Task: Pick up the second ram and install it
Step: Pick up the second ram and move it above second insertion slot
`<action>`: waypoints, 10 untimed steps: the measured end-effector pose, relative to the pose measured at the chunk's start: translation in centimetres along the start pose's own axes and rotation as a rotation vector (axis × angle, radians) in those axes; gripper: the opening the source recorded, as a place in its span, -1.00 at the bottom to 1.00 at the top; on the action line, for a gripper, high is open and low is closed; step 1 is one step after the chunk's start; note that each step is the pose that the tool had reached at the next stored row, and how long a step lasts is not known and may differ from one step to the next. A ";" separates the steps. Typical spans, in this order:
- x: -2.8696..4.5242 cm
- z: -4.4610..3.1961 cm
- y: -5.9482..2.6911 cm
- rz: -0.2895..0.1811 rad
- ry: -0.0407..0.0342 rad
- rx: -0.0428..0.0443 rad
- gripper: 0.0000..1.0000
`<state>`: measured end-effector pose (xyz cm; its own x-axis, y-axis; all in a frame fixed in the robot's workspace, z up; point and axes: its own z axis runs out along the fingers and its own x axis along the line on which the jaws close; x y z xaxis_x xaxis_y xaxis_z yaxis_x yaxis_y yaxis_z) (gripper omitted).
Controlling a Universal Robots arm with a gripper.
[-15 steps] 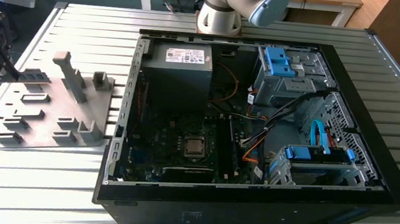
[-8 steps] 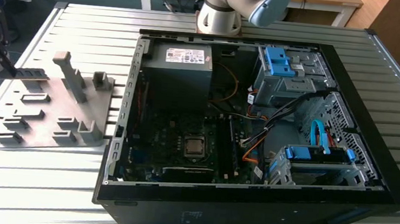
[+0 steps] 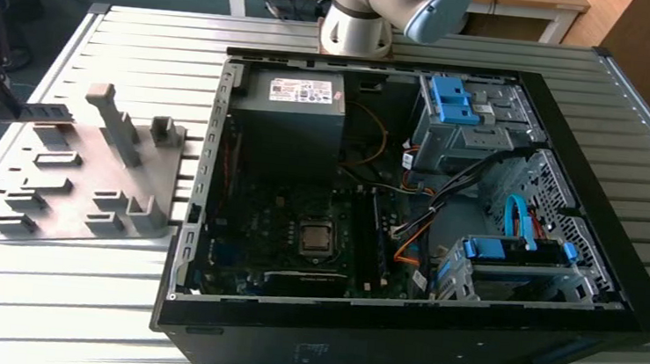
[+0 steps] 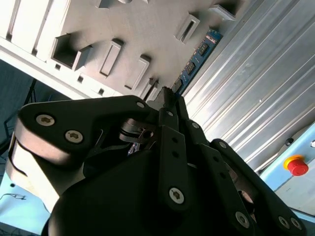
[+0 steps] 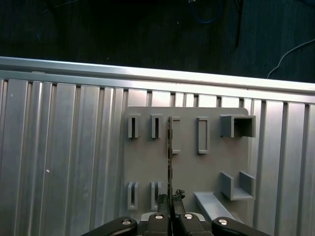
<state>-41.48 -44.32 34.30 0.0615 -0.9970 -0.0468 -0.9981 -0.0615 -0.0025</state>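
**A:** What is the hand doing?

**B:** We find the hand (image 5: pixel 171 196) clenched on the second ram (image 5: pixel 170 142), pinching it near the middle. In the first wrist view the stick is edge-on, a thin dark line over the matte grey fixture plate (image 5: pixel 187 167) with its rectangular slots (image 5: pixel 203 133).

**A:** And the stick's face?

**B:** In the second wrist view we see a flat blue board with small black chips. It is held clear of the plate. The plate lies on a ribbed aluminium desk (image 3: pixel 431 50), beside an open black computer case (image 3: pixel 346 343).
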 end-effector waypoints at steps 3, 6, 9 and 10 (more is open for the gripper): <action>-0.02 -0.32 0.00 0.000 -0.0001 0.0001 -0.72; -0.03 -0.61 0.00 0.000 -0.0001 0.0002 -0.72; -0.04 -0.88 0.00 0.000 -0.0002 0.0002 -0.72; -0.04 -0.95 0.00 0.000 -0.0002 0.0003 -0.72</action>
<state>-41.48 -44.32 35.25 0.0615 -0.9970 -0.0470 -0.9981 -0.0614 -0.0027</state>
